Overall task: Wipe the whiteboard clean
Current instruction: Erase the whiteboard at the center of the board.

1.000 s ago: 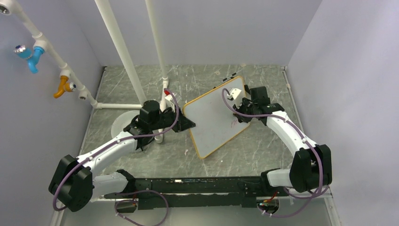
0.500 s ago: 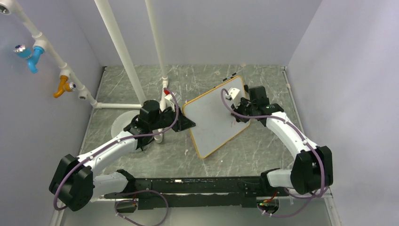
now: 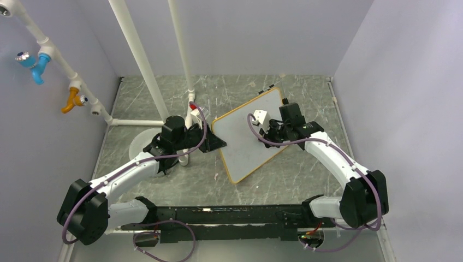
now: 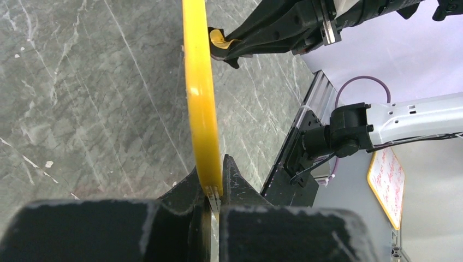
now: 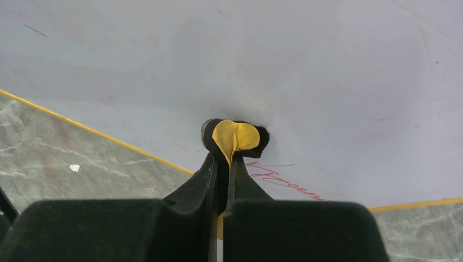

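We see the whiteboard [image 3: 240,150] over the middle of the table [image 3: 311,169], a little toward its right side. Its long sides run from the near middle toward the far right corner. The board is tilted, with its white face turned up and toward the right arm. We cannot tell whether its lower edge rests on the table.

The left gripper [image 3: 219,143] holds the board at its left edge. In the left wrist view its jaws are closed tight on the thin yellow-orange frame [image 4: 199,98], one finger on each side, and the frame goes up and away from the fingers, edge-on to the camera.

The right gripper [image 3: 267,131] is over the right half of the board's face. In the right wrist view its jaws [image 5: 224,164] are almost fully closed, with only a narrow slit between them. They pinch a small yellow pad [image 5: 235,136] with a black back. The pad touches the white surface. Just beside it, lower and to the right in this view, lies a red scrawl [image 5: 284,183] in thin handwriting. The frame passes close behind the fingers, and past it we see the grey marble of the table.

At the left side of the table a round white disc [image 3: 139,143] lies flat behind the left arm. White pipes [image 3: 143,65] rise from the far left part.
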Robot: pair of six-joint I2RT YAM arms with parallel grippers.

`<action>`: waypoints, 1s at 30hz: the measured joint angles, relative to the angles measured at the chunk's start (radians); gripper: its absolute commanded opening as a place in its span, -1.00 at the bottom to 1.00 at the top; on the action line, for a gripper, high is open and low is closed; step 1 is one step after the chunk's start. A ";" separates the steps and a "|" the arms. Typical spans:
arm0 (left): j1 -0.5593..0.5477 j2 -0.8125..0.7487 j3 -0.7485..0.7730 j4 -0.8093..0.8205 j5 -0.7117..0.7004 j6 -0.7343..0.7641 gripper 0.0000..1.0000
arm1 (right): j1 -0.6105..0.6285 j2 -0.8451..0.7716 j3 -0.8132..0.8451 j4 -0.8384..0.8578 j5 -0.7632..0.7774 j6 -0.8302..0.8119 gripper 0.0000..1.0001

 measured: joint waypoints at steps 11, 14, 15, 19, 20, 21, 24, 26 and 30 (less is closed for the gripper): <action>0.000 0.000 0.000 0.001 -0.001 0.005 -1.00 | -0.227 0.132 0.007 0.035 0.067 0.059 -1.00; 0.000 0.000 0.000 0.002 0.000 0.004 -1.00 | -0.217 0.134 0.007 0.032 0.063 0.046 -1.00; 0.000 0.000 0.000 0.002 0.000 0.004 -1.00 | -0.208 0.130 0.007 0.031 0.063 0.037 -1.00; 0.000 0.000 0.000 0.002 0.000 0.004 -1.00 | -0.108 0.067 -0.028 0.013 0.060 -0.032 -1.00; 0.000 0.000 0.000 0.002 0.000 0.005 -1.00 | -0.079 0.049 -0.035 0.002 0.045 -0.047 -1.00; 0.000 0.000 0.000 0.002 0.000 0.006 -1.00 | -0.044 0.030 -0.040 -0.018 0.020 -0.066 -1.00; 0.000 0.000 0.000 0.002 0.000 0.016 -1.00 | 0.025 0.010 -0.041 -0.049 -0.040 -0.091 -1.00; 0.000 0.000 0.000 0.002 0.000 0.023 -1.00 | 0.025 0.014 -0.041 -0.045 -0.032 -0.080 -1.00; 0.000 0.002 0.000 0.006 -0.008 0.029 -1.00 | -0.064 0.058 -0.026 -0.018 0.018 -0.013 -1.00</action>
